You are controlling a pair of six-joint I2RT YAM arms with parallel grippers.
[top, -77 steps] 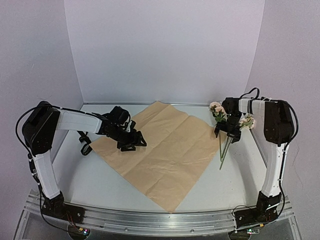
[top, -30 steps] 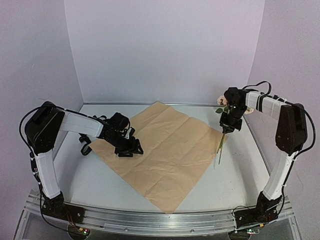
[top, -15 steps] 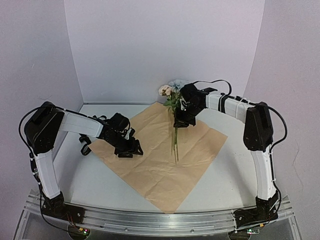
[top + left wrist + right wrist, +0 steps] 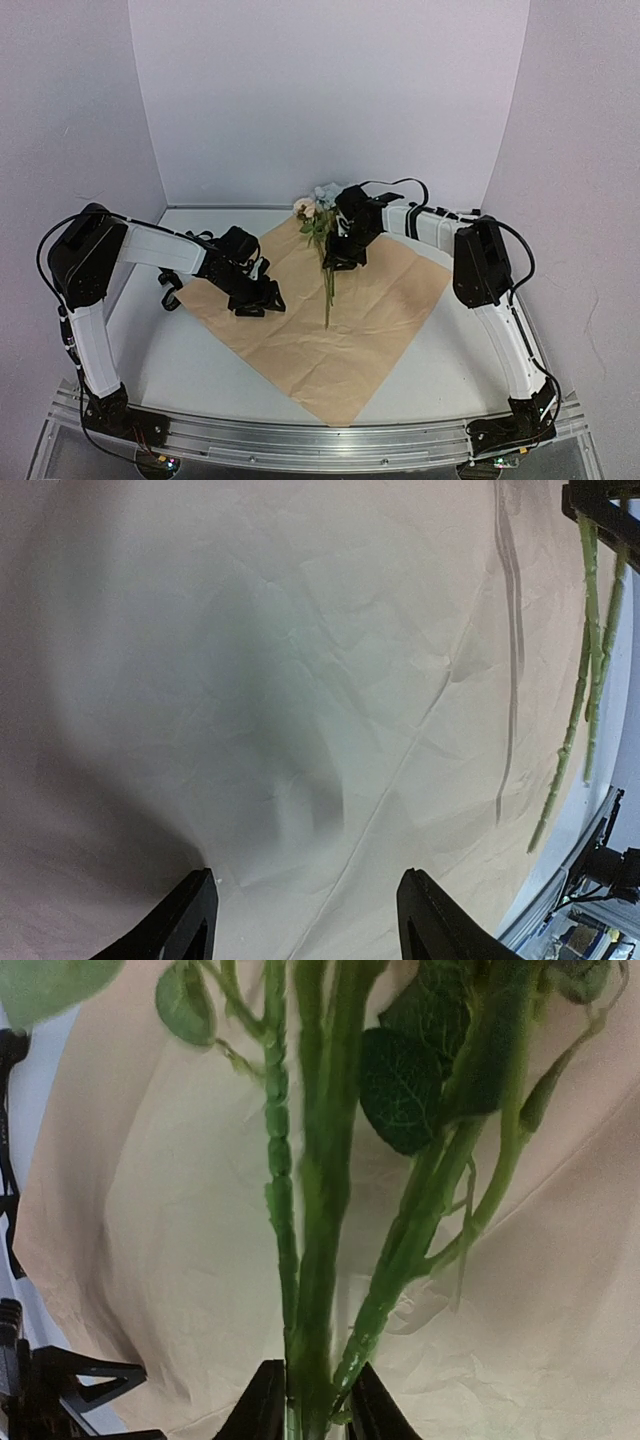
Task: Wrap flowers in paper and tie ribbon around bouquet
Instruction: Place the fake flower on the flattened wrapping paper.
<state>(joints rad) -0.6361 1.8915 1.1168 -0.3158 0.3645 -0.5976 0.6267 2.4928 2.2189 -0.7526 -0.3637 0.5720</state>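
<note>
The paper point(image 4: 380, 300) lies flat on the table, tan side up, turned like a diamond. My right gripper point(image 4: 340, 258) holds the flowers point(image 4: 327, 285) over its far middle. The cream and pale blue heads point to the back wall and the stem ends hang toward the paper. In the right wrist view the green stems point(image 4: 320, 1210) fill the gap between my right gripper's point(image 4: 318, 1405) fingers. My left gripper point(image 4: 255, 297) hovers open just above the paper's left corner, nothing between its fingers point(image 4: 195, 915). A black strand point(image 4: 170, 285) lies left of the paper; I cannot tell whether it is the ribbon.
White walls close in the table at the back and on both sides. The left arm's forearm point(image 4: 165, 248) stretches low across the left side. The right arm point(image 4: 440, 225) reaches in from the right over the paper's far corner.
The right arm has swung left with the flowers, from the table's right edge to over the middle of the paper. The left arm has hardly moved.
</note>
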